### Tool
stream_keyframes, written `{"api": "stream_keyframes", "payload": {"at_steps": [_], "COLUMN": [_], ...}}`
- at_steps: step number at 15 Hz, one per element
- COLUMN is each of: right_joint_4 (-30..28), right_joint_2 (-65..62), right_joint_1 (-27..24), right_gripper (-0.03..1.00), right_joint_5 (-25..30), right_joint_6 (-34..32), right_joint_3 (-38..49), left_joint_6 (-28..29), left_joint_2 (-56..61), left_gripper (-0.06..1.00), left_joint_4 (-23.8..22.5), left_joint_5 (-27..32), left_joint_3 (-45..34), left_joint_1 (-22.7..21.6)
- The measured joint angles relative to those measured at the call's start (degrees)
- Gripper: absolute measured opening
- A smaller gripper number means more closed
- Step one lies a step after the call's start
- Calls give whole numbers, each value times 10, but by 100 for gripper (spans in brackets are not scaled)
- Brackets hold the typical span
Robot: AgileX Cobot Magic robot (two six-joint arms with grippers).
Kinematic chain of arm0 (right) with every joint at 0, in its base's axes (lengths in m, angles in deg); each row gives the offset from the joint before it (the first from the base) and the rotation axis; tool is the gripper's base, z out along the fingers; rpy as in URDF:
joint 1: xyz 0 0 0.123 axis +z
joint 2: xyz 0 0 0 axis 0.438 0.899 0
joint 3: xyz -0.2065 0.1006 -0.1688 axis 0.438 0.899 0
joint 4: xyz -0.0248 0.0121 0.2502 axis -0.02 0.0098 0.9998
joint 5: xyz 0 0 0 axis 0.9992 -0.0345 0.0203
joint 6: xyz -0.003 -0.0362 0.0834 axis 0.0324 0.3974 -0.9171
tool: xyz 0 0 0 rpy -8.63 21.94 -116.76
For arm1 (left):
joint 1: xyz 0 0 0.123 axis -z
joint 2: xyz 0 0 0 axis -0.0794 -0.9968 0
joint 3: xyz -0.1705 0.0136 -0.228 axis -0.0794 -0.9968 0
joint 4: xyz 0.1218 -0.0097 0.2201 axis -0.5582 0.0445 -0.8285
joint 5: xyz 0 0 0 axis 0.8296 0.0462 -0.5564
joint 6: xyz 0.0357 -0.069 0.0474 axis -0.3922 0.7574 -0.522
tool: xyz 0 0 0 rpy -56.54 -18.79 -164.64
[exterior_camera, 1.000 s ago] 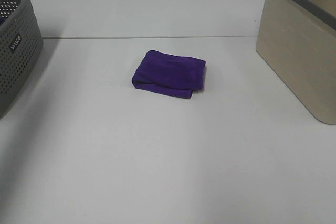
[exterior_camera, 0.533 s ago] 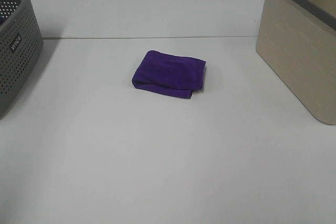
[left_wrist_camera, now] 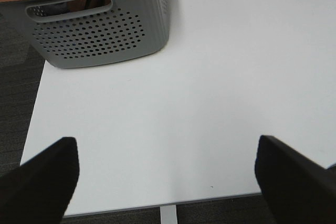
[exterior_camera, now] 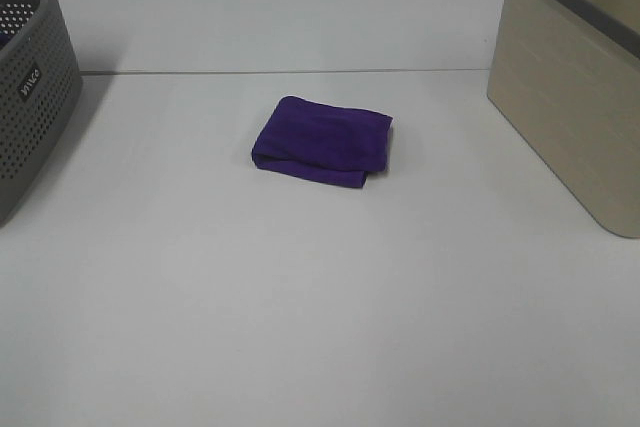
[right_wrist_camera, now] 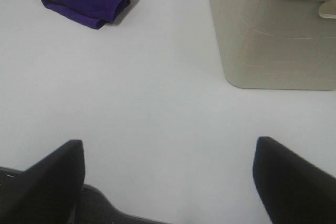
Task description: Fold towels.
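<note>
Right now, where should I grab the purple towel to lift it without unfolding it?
Probably pinch the purple towel at its near right corner, where the stacked layers show loose ends, so all get clamped together. The right gripper has a clear approach from the near side, away from the beige basket.

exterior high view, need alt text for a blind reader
A folded purple towel lies mid-table. A grey perforated basket stands at the left edge and a beige basket at the right; no arms are visible.
</note>
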Motion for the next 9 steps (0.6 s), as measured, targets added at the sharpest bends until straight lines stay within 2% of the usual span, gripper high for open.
{"api": "stream_keyframes", "payload": {"at_steps": [2,5,9], "right_joint_4": [-15,-16,-16], "right_joint_2": [0,0,0], "right_joint_1": [18,27,27], "right_gripper": [85,85,85], "right_joint_5": [-10,-50,-55], "right_joint_6": [0,-10,-15], "right_joint_3": [9,26,29], "left_joint_6": [0,0,0], "left_joint_2": [1,1,1], "left_gripper": [82,82,82], "left_joint_4": [3,54,65], "left_joint_5": [-5,-76,-91], "left_joint_3": [-1,-21,-25], "left_joint_1": [0,0,0]}}
